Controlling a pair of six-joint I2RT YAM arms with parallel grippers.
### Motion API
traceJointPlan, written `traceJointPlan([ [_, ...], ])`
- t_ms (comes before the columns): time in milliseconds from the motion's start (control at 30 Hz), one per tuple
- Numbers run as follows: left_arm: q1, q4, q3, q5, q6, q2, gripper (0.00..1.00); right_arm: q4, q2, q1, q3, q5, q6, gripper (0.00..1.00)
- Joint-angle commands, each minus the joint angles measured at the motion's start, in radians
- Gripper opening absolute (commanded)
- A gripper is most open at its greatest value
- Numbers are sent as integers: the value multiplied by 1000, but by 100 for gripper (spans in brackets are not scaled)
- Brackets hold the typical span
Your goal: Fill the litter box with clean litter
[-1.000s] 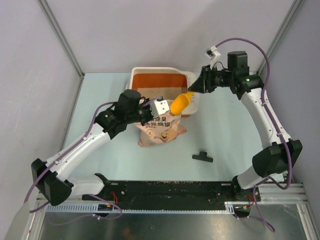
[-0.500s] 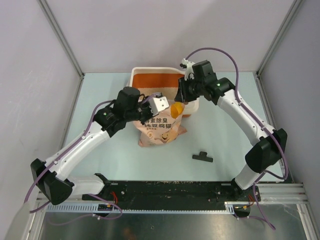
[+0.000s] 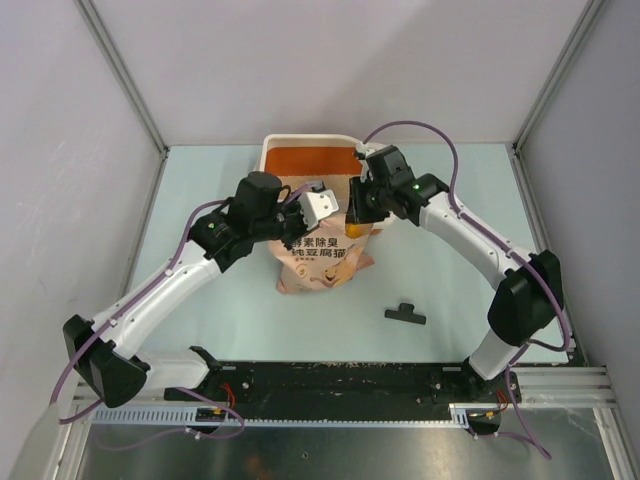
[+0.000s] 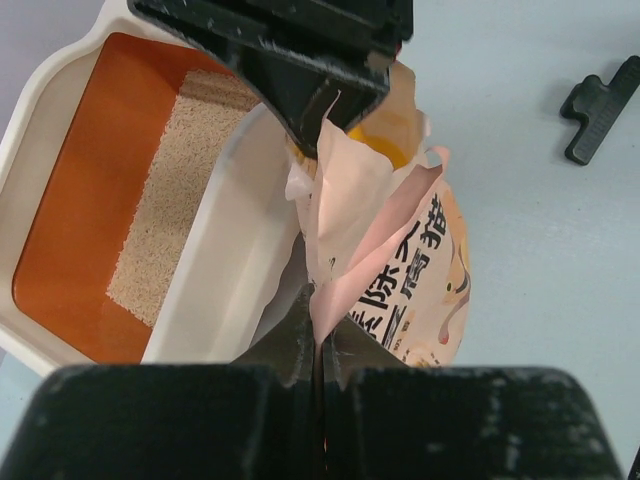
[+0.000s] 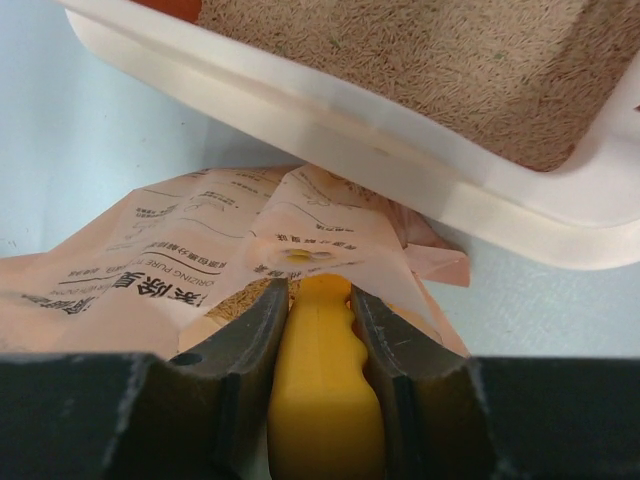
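Observation:
The cream-white litter box [image 3: 272, 150] with an orange inner wall stands at the back middle; it also shows in the left wrist view [image 4: 225, 230] and the right wrist view [image 5: 330, 110]. Pale beige clean litter [image 4: 165, 190] lies in one part of it, seen close in the right wrist view [image 5: 430, 60]. The pink printed bag [image 3: 318, 262] stands in front of the box. My left gripper [image 4: 318, 325] is shut on the bag's top edge [image 4: 345, 270]. My right gripper [image 5: 318, 300] is shut on the orange scoop [image 5: 325, 390], whose end is down in the bag's open mouth.
A black clip [image 3: 404, 314] lies on the pale table to the right of the bag, also in the left wrist view [image 4: 598, 108]. Grey walls close in the left, back and right sides. The arm bases stand on a black rail at the near edge.
My right arm has swung left from over the box's right end and brought the scoop down into the bag's mouth. My left gripper has kept hold of the bag's top.

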Motion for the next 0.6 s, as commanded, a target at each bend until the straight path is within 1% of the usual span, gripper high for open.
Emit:
traceJointPlan([
  [0,-2,90,49,55,-54,-40,0,22,14,30,-46,36,37,0],
  [167,-2,107,51,58,-49,-43,0,36,45,53,-84,-11,89,0],
  [267,-2,118,54,64,-48,-38,0,80,40,58,-113,-71,136,0],
  [300,-2,120,51,68,-46,-38,0,135,32,58,-147,-111,152,0],
  [333,-2,123,48,72,-43,-38,0,173,28,47,-170,-147,200,0],
  [367,-2,129,43,72,-43,-40,0,242,2,35,-205,-219,233,0],
  [400,-2,129,35,74,-42,-40,0,377,-9,23,-268,-325,262,0],
  [467,-3,130,26,71,-45,-47,0,451,-15,0,-290,-382,313,0],
  [500,-2,130,14,66,-46,-52,0,526,-18,-11,-299,-455,334,0],
  [533,-2,129,5,61,-49,-58,0,557,-18,-23,-316,-479,353,0],
  [567,-2,129,-5,58,-50,-67,0,583,-20,-58,-322,-499,407,0],
])
